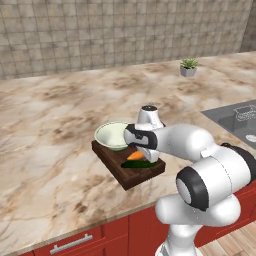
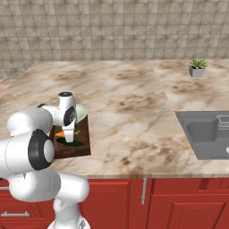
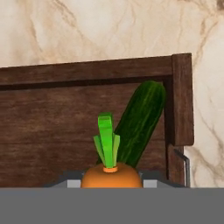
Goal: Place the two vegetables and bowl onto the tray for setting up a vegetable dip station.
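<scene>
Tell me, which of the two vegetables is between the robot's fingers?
The orange carrot with the green top; the dark green cucumber lies free on the tray beyond it.

Two base cams look forward and down from behind the arm, left and right, sharing the tray (image 1: 131,178); hand cam sits close above its floor.

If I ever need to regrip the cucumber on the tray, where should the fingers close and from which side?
Probably from straight above, across the cucumber's middle, with the fingers either side of its narrow width. It lies flat on the tray, its far end near the corner of the raised rim, and the carrot in the gripper crowds its near end, so the midsection looks the freest part.
</scene>
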